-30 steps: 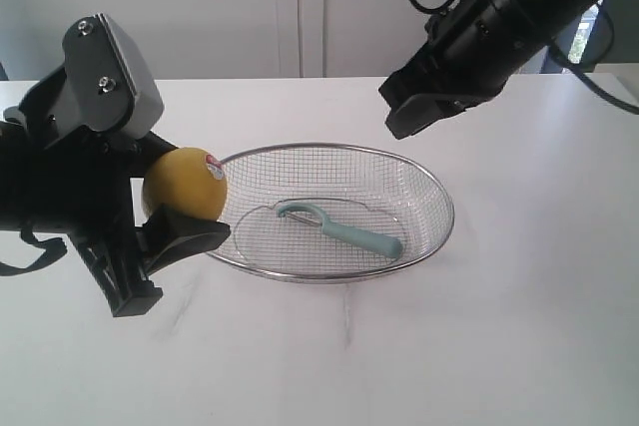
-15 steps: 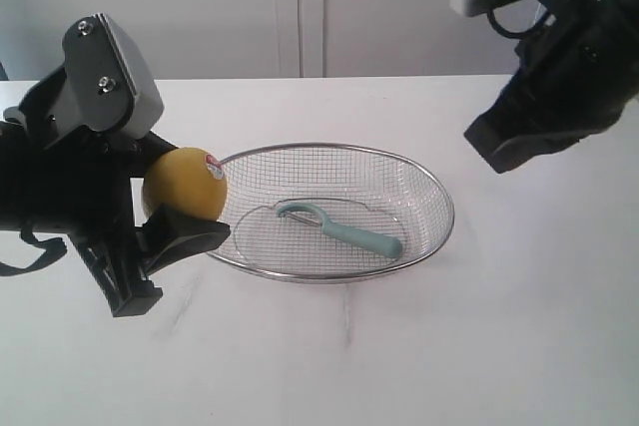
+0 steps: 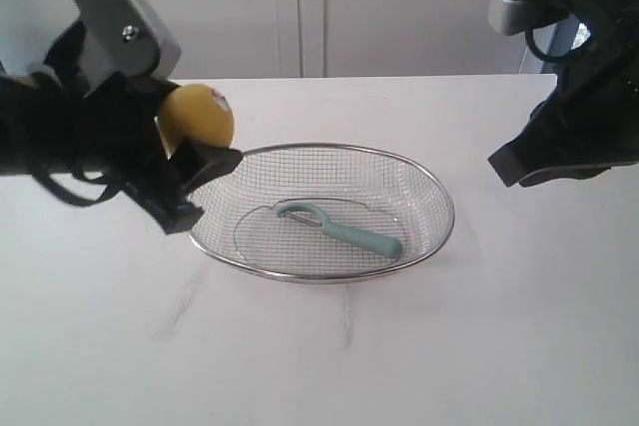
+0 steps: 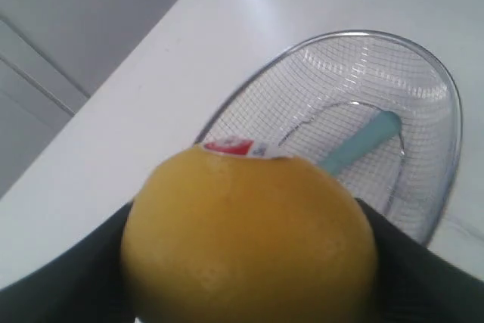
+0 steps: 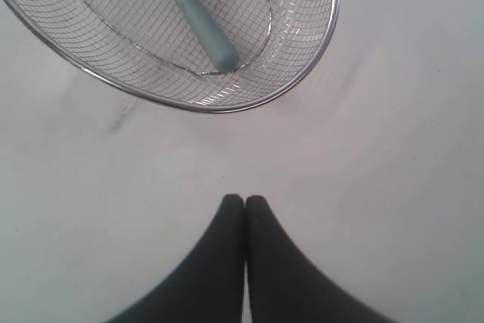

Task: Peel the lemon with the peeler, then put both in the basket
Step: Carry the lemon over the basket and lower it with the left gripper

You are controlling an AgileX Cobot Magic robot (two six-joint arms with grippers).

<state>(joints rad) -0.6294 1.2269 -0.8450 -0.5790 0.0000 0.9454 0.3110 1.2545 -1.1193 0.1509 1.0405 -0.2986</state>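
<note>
Exterior view takes in part of the white table (image 3: 419, 346). The left gripper (image 3: 198, 132) is raised off the tabletop near the left end of the basket (image 3: 329, 146). The right gripper (image 3: 507, 167) hangs off to the right, well apart from the basket. From this side the right gripper is only a dark block, and its jaws cannot be read. The right wrist view settles that: its two black fingertips (image 5: 233, 209) are pressed together with nothing between them, above bare table just outside the basket's rim.

The left wrist view shows the grip close up. The lemon (image 4: 249, 240) fills the space between two dark fingers (image 4: 60, 285), one on each side and both touching the skin, so the jaws stand fairly wide around the fruit. The red-and-white sticker (image 4: 231, 145) sits on the part of the lemon facing the basket. The exterior view shows the same sticker on the lemon's upper right.

The wire basket rests on the table and holds only the peeler (image 3: 344, 229). The peeler lies flat on the mesh floor, with its loop head toward the left and its handle running toward the lower right. The right wrist view shows mostly the handle.

The lemon is in the air in the left gripper's grasp, higher than the rim. Whether it is over the rim or just outside it cannot be told.
</note>
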